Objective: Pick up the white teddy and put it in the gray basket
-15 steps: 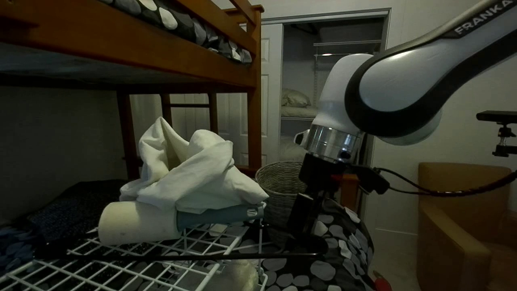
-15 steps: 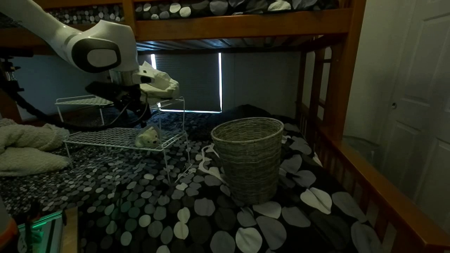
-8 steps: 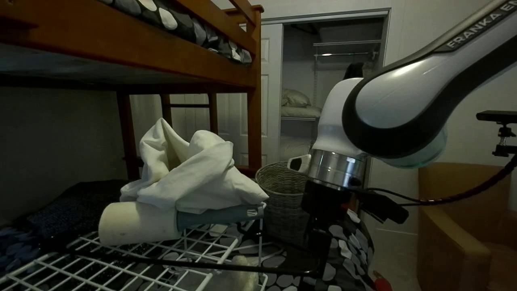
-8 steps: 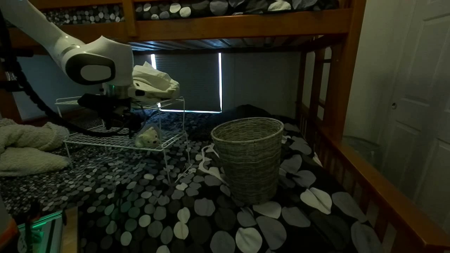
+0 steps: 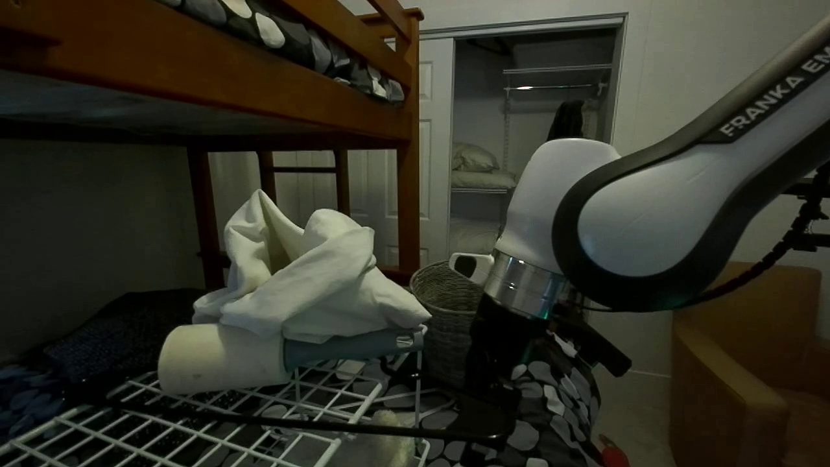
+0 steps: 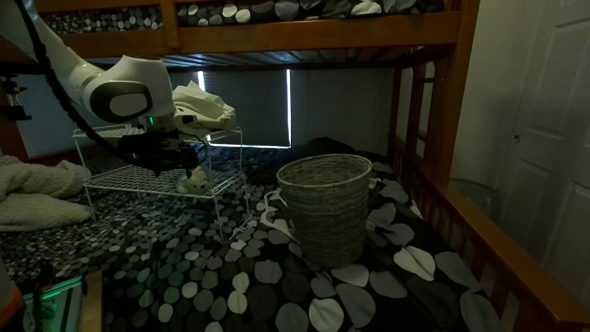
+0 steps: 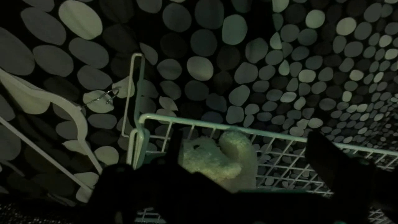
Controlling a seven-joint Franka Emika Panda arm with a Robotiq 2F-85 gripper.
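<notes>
White teddy [image 6: 199,180] hasn't budged in the last second, it's still near the corner of the low wire rack [image 7: 199,123], but the gripper [image 7: 245,137] sure has: it's come down a fair bit, and over the last half second it slid across toward the teddy, so in an exterior view it now overlaps the teddy's upper edge instead of hanging off to one side. Wrist view has the jaws spread wide with nothing gripped, and the teddy shows between them, way closer to the finger [image 7: 174,152] on the left of that picture. Can't tell if that one's touching fur or just beside it, and the height above the rack is hard to read too. To me that means we're lining up for the grab and the drop-off half hasn't begun. Gray basket [image 6: 326,216] hasn't moved either, standing on the spotted bedding [image 6: 203,302] beside the rack with a white hanger [image 7: 80,119] lying between. My guess is it wants a small shift to centre the teddy, then lower and squeeze; go straight down as is and that near finger might land on the head or snag the rack's rim.
</notes>
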